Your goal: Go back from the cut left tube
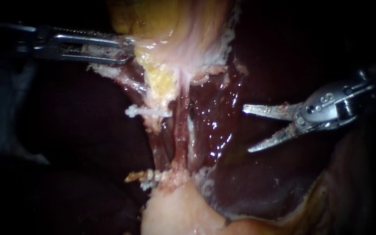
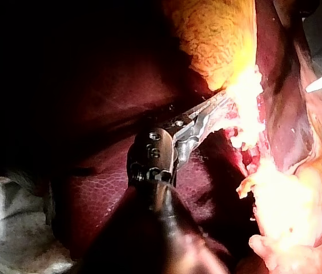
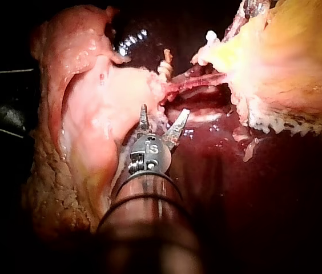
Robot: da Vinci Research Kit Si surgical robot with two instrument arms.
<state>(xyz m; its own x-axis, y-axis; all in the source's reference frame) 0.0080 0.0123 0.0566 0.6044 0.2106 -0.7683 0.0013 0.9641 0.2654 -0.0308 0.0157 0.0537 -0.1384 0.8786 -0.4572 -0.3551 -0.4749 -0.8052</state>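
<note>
Left instrument (image 1: pixel 125 48): shaft enters from the left, jaws clamped on the pale fringe of the gallbladder (image 1: pixel 175 26), holding it taut. Cut left tube (image 1: pixel 155 124): below that grip and left of centre, long axis running up and down. Its upper stump carries a white clip (image 1: pixel 146 112); a gap separates it from the lower stump, which carries further clips (image 1: pixel 142 176). Uncut tube (image 1: pixel 180 135): just beside the stumps on their right, parallel to them. Liver (image 1: pixel 214 122): wet, dark red bed between this tube and the next item. Right instrument (image 1: pixel 247 129): shaft enters from the right, jaws spread with nothing between them, tips facing the tubes but apart from them. Judgement: the cut tube lies to the left of these jaws and crosswise to the shaft, so backing away means withdrawing rightward along the shaft. Right wrist view: right instrument (image 3: pixel 163 117) with the cut ends ahead of its tips, a separation less plain from the endoscope. Left wrist view: left instrument (image 2: pixel 218 105) at its hold on the fringe.
</note>
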